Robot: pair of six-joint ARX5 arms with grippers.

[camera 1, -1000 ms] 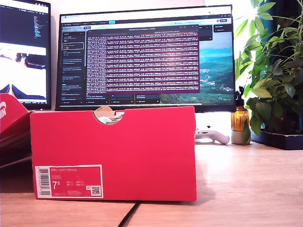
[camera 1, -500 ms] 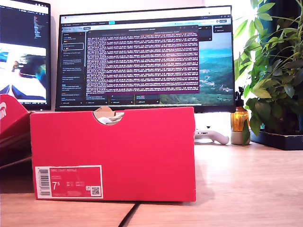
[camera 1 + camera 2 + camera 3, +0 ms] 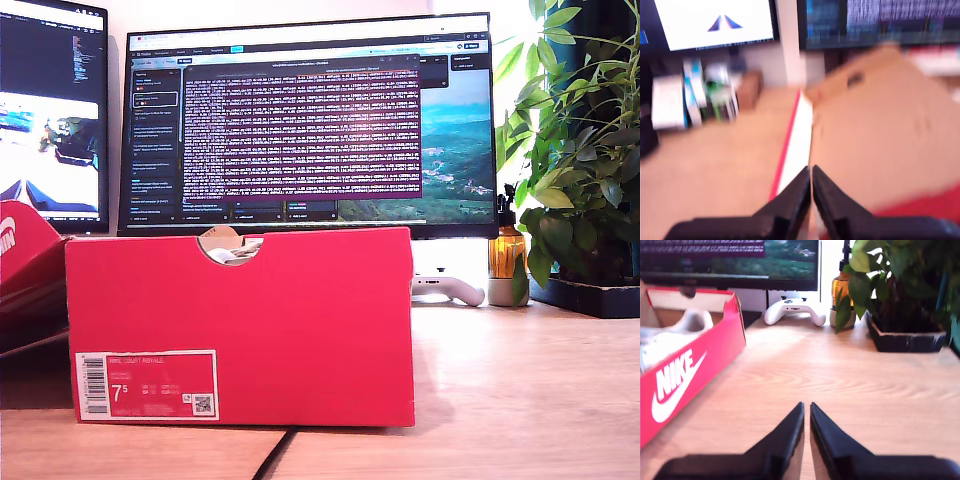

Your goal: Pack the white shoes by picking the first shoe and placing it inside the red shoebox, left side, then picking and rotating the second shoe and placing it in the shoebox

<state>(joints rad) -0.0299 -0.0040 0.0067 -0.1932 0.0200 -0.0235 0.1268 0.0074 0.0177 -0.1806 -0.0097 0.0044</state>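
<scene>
On the bench (image 3: 520,390), the shoebox (image 3: 240,325) holds a shoe (image 3: 670,335); my first gripper (image 3: 811,172) and second gripper (image 3: 806,409) are both closed, empty.

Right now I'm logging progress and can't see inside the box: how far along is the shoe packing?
Done: at least one white shoe lies inside the red shoebox; whether both are in, I cannot tell. In hand: nothing, as my first tool and my second tool are both shut and empty. Left: possibly the second shoe, though none shows on the wooden desk.
</scene>
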